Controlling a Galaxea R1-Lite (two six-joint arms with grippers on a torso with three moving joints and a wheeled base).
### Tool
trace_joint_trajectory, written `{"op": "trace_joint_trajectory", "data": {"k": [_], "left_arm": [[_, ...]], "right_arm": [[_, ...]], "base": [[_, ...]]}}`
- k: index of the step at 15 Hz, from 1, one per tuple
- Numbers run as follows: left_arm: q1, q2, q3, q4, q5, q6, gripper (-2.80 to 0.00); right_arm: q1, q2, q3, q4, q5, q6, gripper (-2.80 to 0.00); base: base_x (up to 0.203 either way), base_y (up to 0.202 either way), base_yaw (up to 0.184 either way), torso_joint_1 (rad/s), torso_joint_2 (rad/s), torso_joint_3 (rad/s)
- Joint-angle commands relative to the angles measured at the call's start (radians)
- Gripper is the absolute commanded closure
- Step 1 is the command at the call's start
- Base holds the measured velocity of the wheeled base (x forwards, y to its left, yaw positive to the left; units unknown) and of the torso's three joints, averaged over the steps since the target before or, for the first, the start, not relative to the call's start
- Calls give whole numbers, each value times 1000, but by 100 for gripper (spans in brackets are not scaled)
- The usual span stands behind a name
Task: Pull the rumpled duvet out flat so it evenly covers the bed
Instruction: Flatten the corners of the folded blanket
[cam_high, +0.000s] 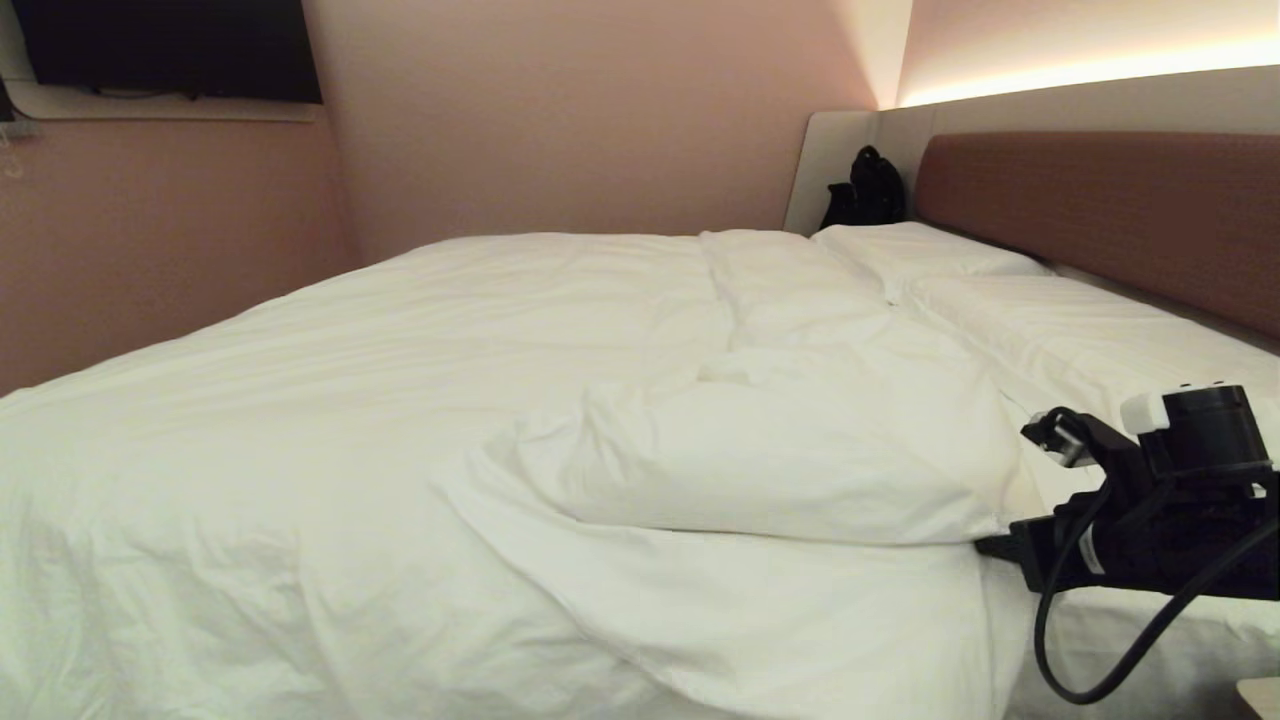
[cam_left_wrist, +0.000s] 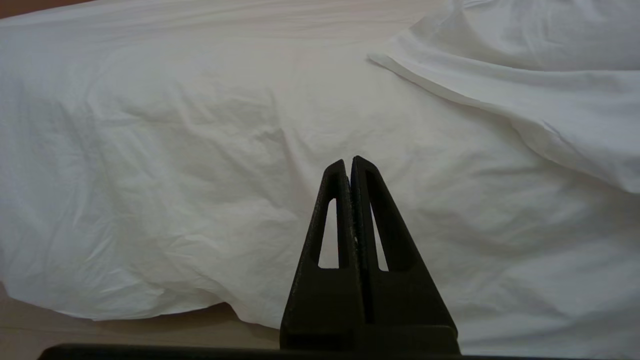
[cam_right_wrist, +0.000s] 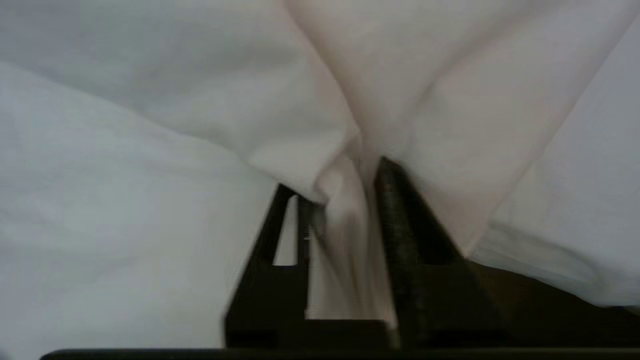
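The white duvet (cam_high: 450, 330) lies over most of the bed (cam_high: 1100, 210), with its near right corner folded back into a puffy lump (cam_high: 780, 450). My right gripper (cam_high: 1000, 548) reaches in under that lump from the right edge. In the right wrist view the right gripper (cam_right_wrist: 337, 175) is open, its jaws apart with a bunched fold of the duvet (cam_right_wrist: 345, 240) still lying between them. The left gripper (cam_left_wrist: 348, 161) is shut on nothing and hangs in front of the duvet's (cam_left_wrist: 200, 150) drape over the bed's near side. The folded-back edge (cam_left_wrist: 525, 90) shows beyond it.
Two white pillows (cam_high: 920, 250) (cam_high: 1090, 330) lie along the brown headboard at the right. A black bag (cam_high: 868, 190) stands in the far corner. Pink walls close the far and left sides, with a dark screen (cam_high: 170, 45) high on the left.
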Motion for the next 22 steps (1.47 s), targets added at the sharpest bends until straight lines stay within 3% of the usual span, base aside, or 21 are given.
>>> {"op": "trace_joint_trajectory", "data": {"k": [1, 8, 11, 16, 19, 22], "left_arm": [[0, 1, 0, 0, 0, 0, 0], [0, 1, 0, 0, 0, 0, 0], [0, 1, 0, 0, 0, 0, 0], [0, 1, 0, 0, 1, 0, 0], [0, 1, 0, 1, 0, 0, 0], [0, 1, 0, 0, 0, 0, 0]], "right_arm": [[1, -22, 0, -5, 1, 0, -280], [29, -133, -44, -3, 3, 1, -280], [111, -171, -179, 3, 2, 0, -280], [243, 36, -394, 7, -19, 5, -280], [309, 187, -507, 9, -91, 5, -280], [385, 285, -549, 8, -117, 3, -280]], "base": [[0, 0, 0, 0, 0, 0], [0, 0, 0, 0, 0, 0], [0, 0, 0, 0, 0, 0], [0, 0, 0, 0, 0, 0], [0, 0, 0, 0, 0, 0], [0, 0, 0, 0, 0, 0]]}}
